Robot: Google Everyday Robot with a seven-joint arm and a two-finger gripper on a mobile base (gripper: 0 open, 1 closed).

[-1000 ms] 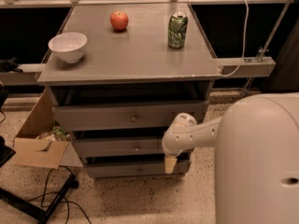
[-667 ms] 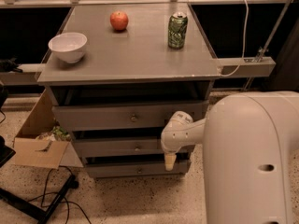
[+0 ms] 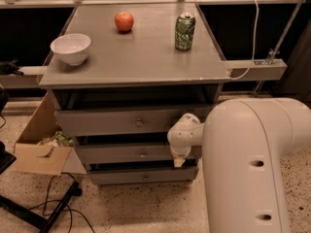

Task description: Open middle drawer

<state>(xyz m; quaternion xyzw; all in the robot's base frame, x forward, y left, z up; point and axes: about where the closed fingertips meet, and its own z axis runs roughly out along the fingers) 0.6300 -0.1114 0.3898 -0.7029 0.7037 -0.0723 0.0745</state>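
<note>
Far left of the middle drawer (image 3: pixel 112 154) and lower, on the speckled floor: a black stand foot (image 3: pixel 34 216) with loose cables; just left of the drawer, an open cardboard box (image 3: pixel 36 154) with greenish litter inside, beside the cabinet's flank. Above the drawer and toward its left, on the grey table (image 3: pixel 146 57) — a white bowl (image 3: pixel 71 47), upright, near the left edge; further back, above the drawer's middle, a red apple (image 3: pixel 124 21), well apart from the bowl. The middle drawer itself: second of three under the table top, low flat grey front, tiny round knob (image 3: pixel 143 154) at centre, a dark gap along its upper edge; directly above it the top drawer (image 3: pixel 107 123), taller, with a larger knob; directly below it the lowest drawer (image 3: pixel 121 177), slightly narrower. Above the drawer's right half, a green can (image 3: pixel 184 31), upright on the table. At the drawer's right end — the claw (image 3: pixel 179 162), pointing down, right of the knob and apart from it; spread or pressed together: cannot tell. Right of the drawer, the bulky white arm (image 3: pixel 252 169); above and right of the drawer, a white cable (image 3: pixel 253 28) hanging down to a grey rail.
</note>
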